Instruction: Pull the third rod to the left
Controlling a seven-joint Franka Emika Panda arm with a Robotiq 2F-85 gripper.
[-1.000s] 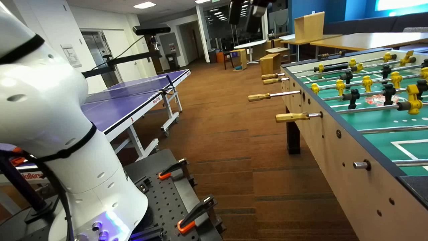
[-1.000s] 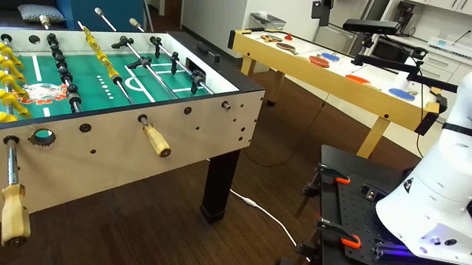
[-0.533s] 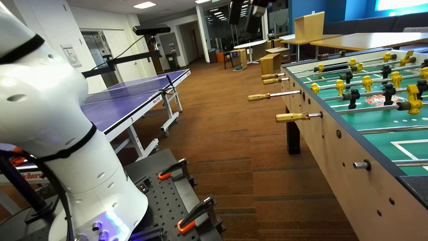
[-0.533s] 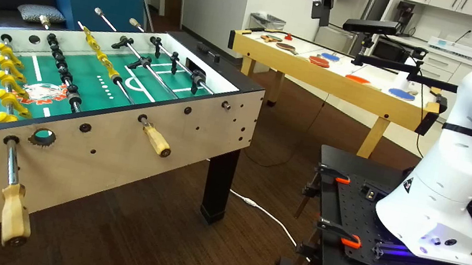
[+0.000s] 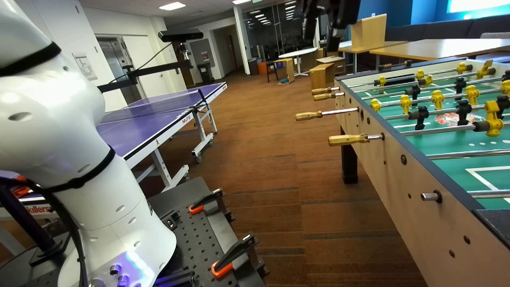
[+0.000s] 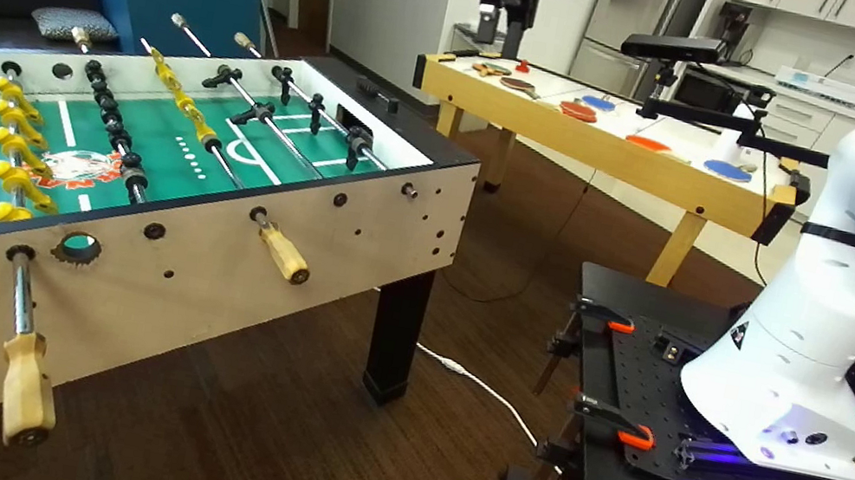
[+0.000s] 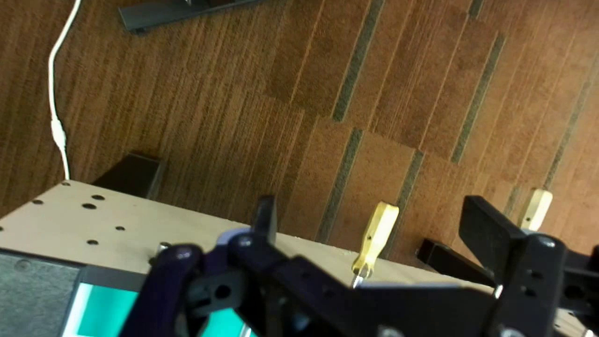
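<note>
The third rod (image 5: 346, 140) is a thin silver rod ending in a tan wooden handle. It sticks out from the side of the foosball table (image 5: 402, 179). Its handle also shows in an exterior view (image 6: 283, 252) and in the wrist view (image 7: 380, 229). My black gripper (image 5: 321, 39) hangs high above, at the top of an exterior view, and also shows at the top in an exterior view (image 6: 500, 31). In the wrist view the gripper (image 7: 369, 210) is open, its fingers wide apart. The handle appears in the gap, farther down, not touched. Part of the rod is hidden behind the gripper.
A like rod handle (image 5: 308, 116) sticks out beyond; it shows large in an exterior view (image 6: 27, 391). A bare rod stub (image 5: 430, 197) pokes out nearer. A purple ping-pong table (image 5: 147, 119) and a wood-edged game table (image 6: 586, 140) stand around. A white cable (image 7: 52, 93) lies on the floor.
My gripper has come lower and moved toward the foosball table, to the right in an exterior view and to the left in an exterior view. The rods have not moved.
</note>
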